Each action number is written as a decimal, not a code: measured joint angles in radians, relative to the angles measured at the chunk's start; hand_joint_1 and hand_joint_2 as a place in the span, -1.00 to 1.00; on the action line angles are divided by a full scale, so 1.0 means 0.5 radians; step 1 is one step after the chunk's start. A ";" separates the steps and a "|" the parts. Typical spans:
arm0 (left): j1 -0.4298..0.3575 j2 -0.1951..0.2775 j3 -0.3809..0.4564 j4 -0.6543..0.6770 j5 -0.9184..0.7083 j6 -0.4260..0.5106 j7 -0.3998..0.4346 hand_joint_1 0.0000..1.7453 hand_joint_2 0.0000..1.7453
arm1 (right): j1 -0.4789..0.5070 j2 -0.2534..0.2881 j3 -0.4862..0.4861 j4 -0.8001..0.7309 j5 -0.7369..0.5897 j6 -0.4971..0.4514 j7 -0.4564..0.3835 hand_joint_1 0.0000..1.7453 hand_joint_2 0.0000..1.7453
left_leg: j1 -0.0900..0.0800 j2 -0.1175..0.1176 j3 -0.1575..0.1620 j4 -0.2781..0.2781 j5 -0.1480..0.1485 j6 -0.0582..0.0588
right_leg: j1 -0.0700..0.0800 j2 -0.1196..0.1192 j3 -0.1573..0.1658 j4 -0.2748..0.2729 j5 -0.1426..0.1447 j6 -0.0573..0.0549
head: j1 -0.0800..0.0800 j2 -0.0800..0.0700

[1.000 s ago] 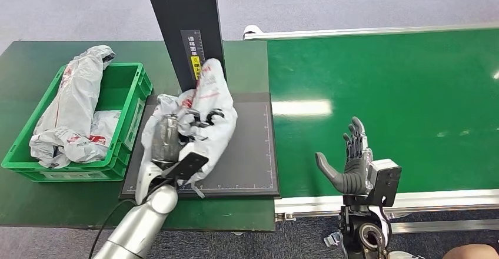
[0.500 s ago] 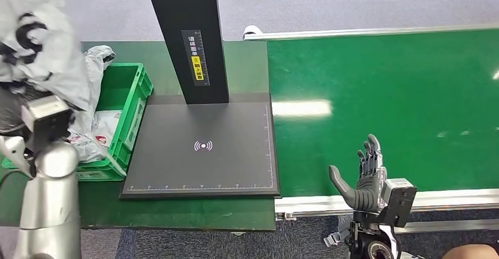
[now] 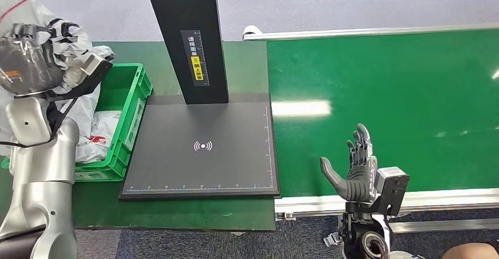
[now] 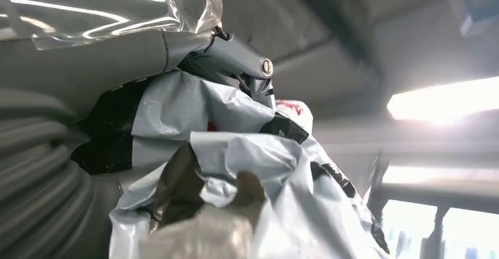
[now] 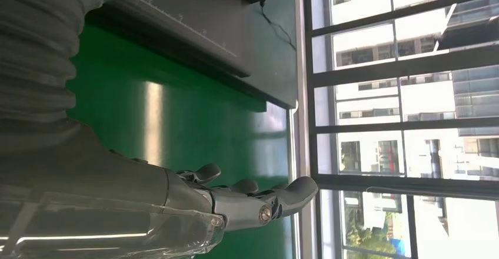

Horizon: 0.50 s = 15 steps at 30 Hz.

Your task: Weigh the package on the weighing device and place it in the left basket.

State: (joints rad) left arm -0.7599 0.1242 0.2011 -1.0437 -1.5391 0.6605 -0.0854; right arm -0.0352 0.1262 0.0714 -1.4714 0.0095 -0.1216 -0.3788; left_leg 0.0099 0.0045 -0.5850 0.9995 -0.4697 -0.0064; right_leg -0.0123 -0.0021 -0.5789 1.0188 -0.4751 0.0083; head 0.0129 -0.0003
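My left hand (image 3: pixel 32 59) is raised high at the far left, above the green basket (image 3: pixel 130 97), and grips a crumpled white plastic package (image 3: pixel 73 53). Up close in the left wrist view, the package (image 4: pixel 235 153) bunches under my fingers (image 4: pixel 235 59). The black weighing plate (image 3: pixel 203 150) with its wave mark lies bare in front of the dark post (image 3: pixel 188 35). My right hand (image 3: pixel 353 173) hovers open, fingers spread, over the near edge of the green conveyor belt (image 3: pixel 382 100); its fingers (image 5: pixel 253 200) hold nothing.
The basket holds other white packages (image 3: pixel 97 132). It stands on a dark green table (image 3: pixel 176 212) left of the plate. A silver rail (image 3: pixel 435 197) edges the belt's front.
My left arm has lifted the package off the weighing plate and swung it left, up over the basket. The plate now lies bare. My right hand has shifted only slightly.
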 joint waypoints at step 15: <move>-0.161 0.077 -0.684 1.116 -0.017 -0.060 0.491 1.00 1.00 | -0.046 0.009 0.063 0.000 0.018 0.028 -0.007 -1.00 1.00 | 0.000 0.002 -0.001 0.000 0.000 -0.001 | 0.000 0.004 -0.001 0.000 0.000 0.000 | 0.000 0.000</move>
State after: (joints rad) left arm -0.8401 0.1626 -0.1409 -0.4857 -1.5475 0.6305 0.1603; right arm -0.0580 0.1308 0.1028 -1.4714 0.0186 -0.1075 -0.3821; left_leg 0.0100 0.0056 -0.5856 0.9993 -0.4699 -0.0067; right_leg -0.0122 -0.0001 -0.5792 1.0189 -0.4753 0.0083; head 0.0131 -0.0004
